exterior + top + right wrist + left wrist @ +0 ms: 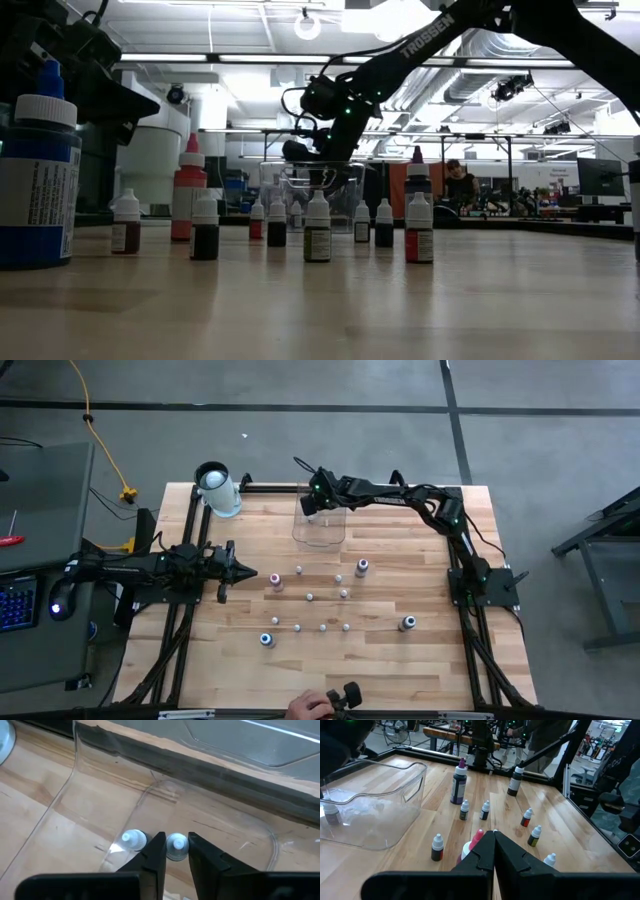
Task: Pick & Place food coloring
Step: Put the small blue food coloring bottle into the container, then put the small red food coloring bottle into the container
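Several tiny food coloring bottles stand upright on the wooden table, along with a larger purple-capped one and a larger pink-red one. The clear bin sits at the far middle, and one bottle stands on its floor. My right gripper reaches down into the bin, shut on another bottle. My left gripper is shut and hovers level over the table's left side. Its tips stop just short of the pink-red bottle. My right gripper pinches a food coloring bottle between its two fingers, coming from above and pointing down into the bin. The white cap shows upright between the fingertips. Whether its base rests on the bin floor I cannot tell.
A big white cylinder lies at the table's far left corner, left of the bin. Two larger bottles stand nearer the front. A person's hand shows at the near edge. The table's right part is mostly bare wood.
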### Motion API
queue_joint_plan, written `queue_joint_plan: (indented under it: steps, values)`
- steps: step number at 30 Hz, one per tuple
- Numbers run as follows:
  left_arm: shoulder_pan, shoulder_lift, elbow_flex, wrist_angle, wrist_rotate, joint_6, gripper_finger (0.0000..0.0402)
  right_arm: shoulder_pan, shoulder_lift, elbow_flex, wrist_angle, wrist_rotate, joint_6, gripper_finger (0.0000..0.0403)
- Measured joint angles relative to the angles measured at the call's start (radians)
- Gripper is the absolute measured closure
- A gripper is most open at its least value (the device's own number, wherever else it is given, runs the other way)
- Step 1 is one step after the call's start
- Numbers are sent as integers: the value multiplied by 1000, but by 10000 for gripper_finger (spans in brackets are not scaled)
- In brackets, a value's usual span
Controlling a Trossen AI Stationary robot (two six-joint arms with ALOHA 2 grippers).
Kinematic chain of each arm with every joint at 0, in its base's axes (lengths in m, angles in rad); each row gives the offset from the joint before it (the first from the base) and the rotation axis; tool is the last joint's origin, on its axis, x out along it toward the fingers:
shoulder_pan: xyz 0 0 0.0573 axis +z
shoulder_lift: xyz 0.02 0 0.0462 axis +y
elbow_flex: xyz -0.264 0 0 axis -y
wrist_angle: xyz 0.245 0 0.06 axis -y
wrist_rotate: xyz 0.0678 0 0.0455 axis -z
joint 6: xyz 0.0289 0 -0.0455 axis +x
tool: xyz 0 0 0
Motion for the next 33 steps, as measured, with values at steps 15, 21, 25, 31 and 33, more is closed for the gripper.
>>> queue_joint_plan:
  steps: [15, 21, 25, 31, 33]
  values:
    - [0, 0, 0, 0, 0, 0, 401, 0, 0, 0, 4, -16, -26, 319]
    - [0, 0, 0, 0, 0, 0, 401, 0, 0, 0, 27, -41, -45, 300]
    - [0, 0, 0, 0, 0, 0, 401, 0, 0, 0, 28, -58, -45, 283]
    - [0, 0, 0, 0, 0, 0, 401, 0, -2, 0, 30, -76, -52, 267]
    - [0, 0, 0, 0, 0, 0, 401, 1, -9, 0, 30, -84, -56, 264]
